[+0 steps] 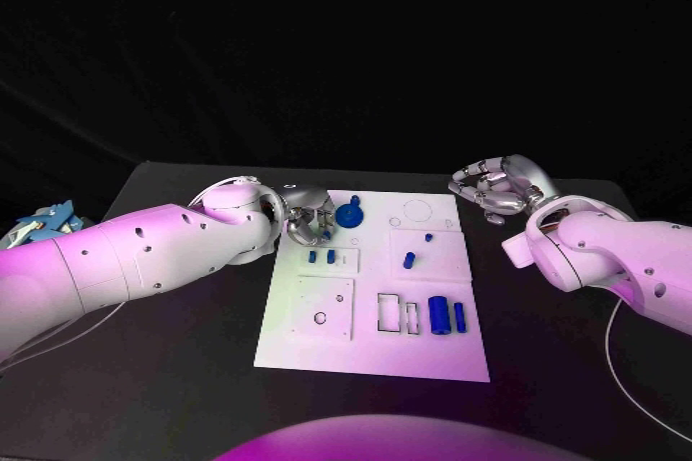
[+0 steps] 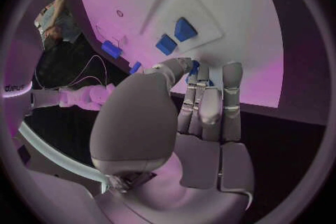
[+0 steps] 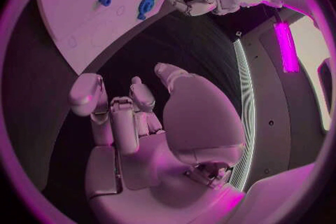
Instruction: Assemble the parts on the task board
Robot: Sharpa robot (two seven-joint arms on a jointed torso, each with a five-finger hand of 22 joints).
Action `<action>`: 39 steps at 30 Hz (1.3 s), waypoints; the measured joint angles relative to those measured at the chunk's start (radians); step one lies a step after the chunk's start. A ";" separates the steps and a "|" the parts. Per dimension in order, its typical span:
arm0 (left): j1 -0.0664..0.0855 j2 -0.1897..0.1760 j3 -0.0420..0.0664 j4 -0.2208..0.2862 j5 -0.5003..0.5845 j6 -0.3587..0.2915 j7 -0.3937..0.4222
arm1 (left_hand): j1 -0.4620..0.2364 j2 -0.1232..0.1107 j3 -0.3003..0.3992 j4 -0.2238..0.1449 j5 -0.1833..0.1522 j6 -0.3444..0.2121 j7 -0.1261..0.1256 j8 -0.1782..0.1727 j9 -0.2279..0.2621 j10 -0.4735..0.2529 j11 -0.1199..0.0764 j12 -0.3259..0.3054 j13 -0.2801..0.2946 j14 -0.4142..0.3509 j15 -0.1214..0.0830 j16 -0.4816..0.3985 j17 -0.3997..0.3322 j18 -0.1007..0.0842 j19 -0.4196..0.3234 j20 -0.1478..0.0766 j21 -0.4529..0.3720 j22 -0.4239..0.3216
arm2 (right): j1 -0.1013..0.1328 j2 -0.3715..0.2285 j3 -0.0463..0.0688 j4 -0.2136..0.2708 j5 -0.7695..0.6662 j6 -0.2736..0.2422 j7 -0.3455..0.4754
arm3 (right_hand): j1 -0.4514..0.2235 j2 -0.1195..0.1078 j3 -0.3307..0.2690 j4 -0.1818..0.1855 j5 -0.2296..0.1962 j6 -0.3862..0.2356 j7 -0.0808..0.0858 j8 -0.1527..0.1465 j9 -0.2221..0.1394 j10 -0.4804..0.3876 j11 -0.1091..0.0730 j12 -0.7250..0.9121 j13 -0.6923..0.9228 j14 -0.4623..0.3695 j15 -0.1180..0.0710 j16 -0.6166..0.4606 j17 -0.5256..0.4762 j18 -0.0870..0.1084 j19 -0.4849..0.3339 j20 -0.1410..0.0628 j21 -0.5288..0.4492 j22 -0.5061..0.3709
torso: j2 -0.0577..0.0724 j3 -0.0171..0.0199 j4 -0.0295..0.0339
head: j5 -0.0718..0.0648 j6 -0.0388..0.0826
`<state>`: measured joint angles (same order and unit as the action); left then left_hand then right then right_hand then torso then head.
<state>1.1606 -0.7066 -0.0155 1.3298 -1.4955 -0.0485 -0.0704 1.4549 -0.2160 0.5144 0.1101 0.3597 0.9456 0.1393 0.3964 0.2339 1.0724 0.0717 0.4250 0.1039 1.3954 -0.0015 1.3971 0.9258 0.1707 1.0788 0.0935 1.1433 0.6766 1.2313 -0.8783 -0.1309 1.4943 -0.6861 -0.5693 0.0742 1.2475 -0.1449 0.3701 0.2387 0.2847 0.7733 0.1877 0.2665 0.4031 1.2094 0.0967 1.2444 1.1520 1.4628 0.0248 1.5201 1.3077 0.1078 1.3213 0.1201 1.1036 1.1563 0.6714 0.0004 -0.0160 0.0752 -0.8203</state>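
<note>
The white task board (image 1: 375, 351) lies in the middle of the black table. My left hand (image 1: 306, 219) hovers over its far left corner, thumb and fingertips parted just left of a round blue part (image 1: 353, 216) with a short stem. In the left wrist view a sliver of that blue part (image 2: 194, 67) shows between the thumb and fingers of the left hand (image 2: 189, 106). Two small blue parts (image 1: 322, 255) sit just below the hand. Two blue cylinders (image 1: 447, 316) lie near the board's right side. My right hand (image 1: 498, 186) hangs off the board's far right corner, fingers curled in, holding nothing.
Two more small blue parts (image 1: 410, 258) rest on a raised square at mid-board. Rectangular slots (image 1: 397, 313) lie beside the cylinders. A blue and white object (image 1: 43, 221) sits past the table's left edge. Bare black table (image 1: 188, 381) lies on both sides of the board.
</note>
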 measured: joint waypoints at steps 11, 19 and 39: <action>-0.002 -0.001 -0.001 0.000 0.001 0.010 -0.010 | -0.012 -0.012 0.002 -0.007 0.000 -0.060 0.020 -0.066 -0.020 -0.002 0.013 -0.045 -0.007 -0.007 0.007 0.000 -0.023 0.000 -0.010 0.010 -0.012 -0.015 | 0.000 -0.002 0.000 0.000 0.000 0.000 0.000 | 0.000 0.000 0.000 0.000 0.000 0.000 0.000 0.000 0.000 0.000 0.000 0.000 0.000 0.000 0.000 0.000 0.000 0.000 0.000 0.000 0.000 0.000 | 0.000 0.0000 0.0002 | 0.000 0.000; -0.002 -0.002 -0.001 0.000 0.002 0.010 -0.012 | -0.016 -0.016 0.004 -0.010 0.000 -0.088 0.023 -0.092 -0.031 -0.002 0.013 -0.050 -0.007 -0.011 0.011 0.000 -0.027 0.000 -0.010 0.010 -0.012 -0.014 | 0.000 -0.002 0.000 0.000 0.000 0.000 0.000 | 0.000 0.000 0.000 0.000 0.000 0.000 0.000 0.000 0.000 0.000 0.000 0.000 0.000 0.000 0.000 0.000 0.000 0.000 0.000 0.000 0.000 0.000 | 0.000 -0.0001 0.0004 | 0.000 0.001; -0.002 -0.034 0.000 0.007 0.011 0.007 -0.017 | -0.024 -0.024 0.004 -0.015 0.000 -0.100 0.021 -0.105 -0.038 -0.036 0.025 -0.072 -0.006 -0.028 0.019 -0.015 -0.081 0.000 -0.036 0.017 -0.035 -0.056 | 0.000 -0.003 0.000 -0.014 -0.022 0.030 -0.009 | 0.064 -0.016 0.052 -0.037 -0.022 -0.006 -0.003 0.034 -0.009 -0.299 0.015 -0.390 -0.407 0.003 -0.005 -0.133 -0.074 0.047 -0.140 -0.003 -0.287 -0.217 | -0.001 -0.0012 0.0002 | -0.002 0.004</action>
<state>1.1586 -0.7407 -0.0154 1.3367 -1.4840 -0.0416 -0.0878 1.4313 -0.2396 0.5188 0.0949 0.3599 0.8454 0.1606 0.2918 0.1961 1.0366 0.0963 0.3533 0.0981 1.3677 0.0179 1.3816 0.8444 0.1707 1.0432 0.1109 1.1085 0.6204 1.2313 -0.8809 -0.1309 1.4806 -0.7081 -0.5397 0.0650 1.3115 -0.1612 0.4219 0.2014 0.2625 0.7677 0.1845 0.3005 0.3937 0.9108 0.1115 0.8544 0.7454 1.4658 0.0202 1.3873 1.2334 0.1551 1.1817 0.1175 0.8161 0.9396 0.6708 -0.0008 -0.0158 0.0729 -0.8167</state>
